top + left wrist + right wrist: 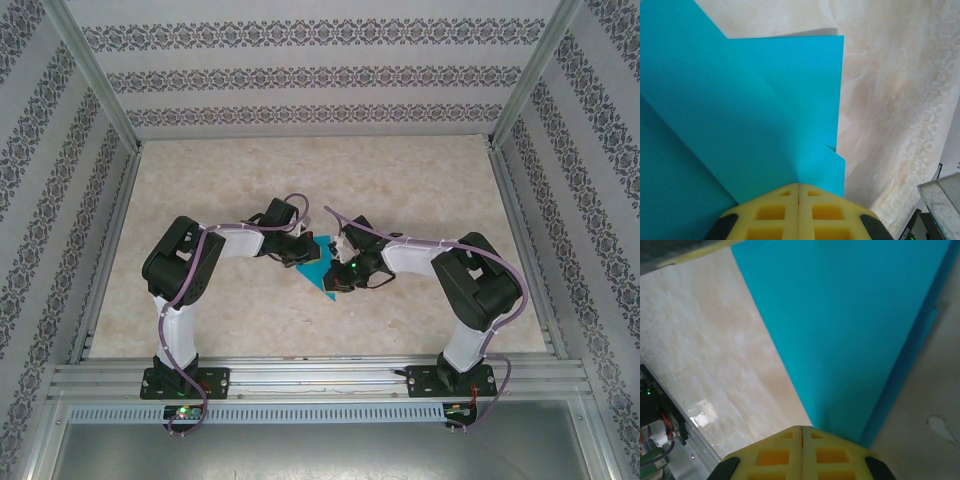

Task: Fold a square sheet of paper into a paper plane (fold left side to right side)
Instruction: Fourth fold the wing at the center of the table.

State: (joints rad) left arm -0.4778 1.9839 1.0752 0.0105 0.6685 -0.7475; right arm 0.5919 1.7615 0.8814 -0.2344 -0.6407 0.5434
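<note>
The square sheet of paper (318, 272) lies at the middle of the table as a teal folded shape with a point toward the near edge. My left gripper (303, 252) stands at its upper left and my right gripper (338, 272) at its right side. In the left wrist view the paper (740, 110) shows overlapping creased layers, and the left gripper (799, 184) is shut with its yellow tips on the paper. In the right wrist view the paper (850, 315) narrows toward the right gripper (802, 427), which is shut with its tips at the paper's narrow end. Whether either one pinches a layer is not visible.
The beige tabletop (420, 190) is boxed in by patterned walls and aluminium posts. A metal rail (320, 378) carrying both arm bases runs along the near edge. Part of an arm base with a green light (647, 390) sits at the lower left of the right wrist view.
</note>
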